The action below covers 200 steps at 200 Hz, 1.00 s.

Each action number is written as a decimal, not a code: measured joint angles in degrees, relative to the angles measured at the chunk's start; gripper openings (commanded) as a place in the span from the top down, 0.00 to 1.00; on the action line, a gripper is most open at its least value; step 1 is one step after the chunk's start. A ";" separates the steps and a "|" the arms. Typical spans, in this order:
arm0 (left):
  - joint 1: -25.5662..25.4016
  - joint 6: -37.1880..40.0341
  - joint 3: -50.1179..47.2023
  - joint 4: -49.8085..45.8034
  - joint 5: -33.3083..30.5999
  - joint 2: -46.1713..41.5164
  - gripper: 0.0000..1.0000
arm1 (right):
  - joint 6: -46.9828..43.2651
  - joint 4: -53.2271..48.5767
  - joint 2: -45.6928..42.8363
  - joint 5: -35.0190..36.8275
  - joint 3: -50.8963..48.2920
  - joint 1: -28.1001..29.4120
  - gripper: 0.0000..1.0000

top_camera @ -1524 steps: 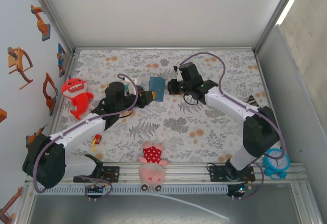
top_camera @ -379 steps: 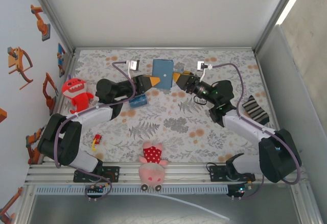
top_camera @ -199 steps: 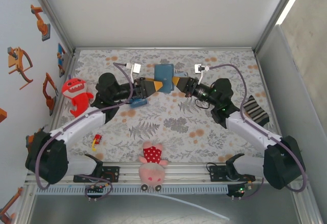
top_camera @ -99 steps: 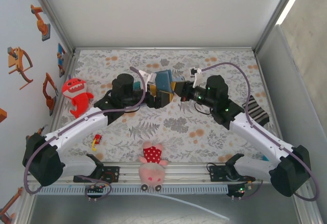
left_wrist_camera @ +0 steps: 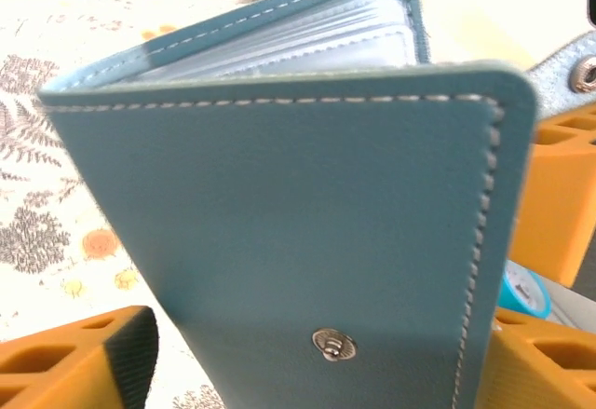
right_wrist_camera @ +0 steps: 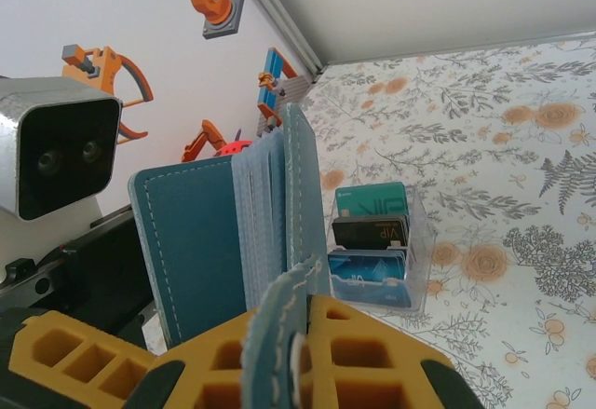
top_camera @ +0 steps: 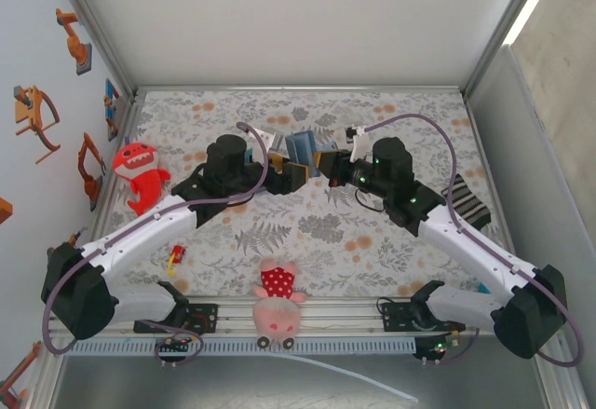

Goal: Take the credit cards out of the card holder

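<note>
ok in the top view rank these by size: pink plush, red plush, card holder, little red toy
1. pink plush and red plush, about alike
2. card holder, though held up nearer the camera
3. little red toy

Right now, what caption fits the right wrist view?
Right gripper holds the card holder upright; cards in a clear tray behind.

Bright, even light is being thrown from overhead, and only soft shadows are cast across the counter (top_camera: 307, 232). In the left wrist view the card holder (left_wrist_camera: 298, 232) is sharp and the background is blown out.
</note>
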 measured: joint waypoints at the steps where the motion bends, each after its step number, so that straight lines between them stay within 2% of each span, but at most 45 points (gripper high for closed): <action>1: 0.00 -0.22 0.00 0.00 -0.07 0.00 0.30 | 0.00 -0.02 0.00 0.00 -0.02 0.00 1.00; 52: 0.00 0.39 0.00 -0.85 -1.11 -0.04 0.51 | 0.02 0.17 0.00 0.39 0.00 0.00 1.00; 66: 0.00 0.50 0.00 -0.90 -1.49 -0.09 0.60 | 0.02 0.17 0.00 0.39 -0.02 0.00 1.00; 84: 0.00 0.42 0.00 -1.22 -2.27 -0.31 0.77 | 0.02 0.20 0.00 0.39 -0.02 0.00 1.00; 100: 0.00 0.35 -0.04 -1.36 -3.02 -0.72 0.86 | 0.02 0.20 -0.02 0.37 0.00 0.00 1.00; 136: 0.04 -0.09 -0.33 -1.18 -3.82 -1.46 1.00 | -0.55 0.13 -0.35 -0.57 0.00 0.00 0.75; 155: 0.00 -0.11 -0.98 -0.79 -3.80 -1.81 1.00 | -1.51 -0.07 -0.37 -1.11 0.00 0.04 0.63; 175: 0.00 -0.11 -1.31 -0.48 -3.78 -1.92 1.00 | -1.92 -0.52 -0.33 -2.08 0.00 0.04 0.57; 200: 0.00 -0.11 -1.31 -0.37 -3.80 -1.95 1.00 | -2.43 -1.18 0.04 -2.84 0.17 0.07 0.44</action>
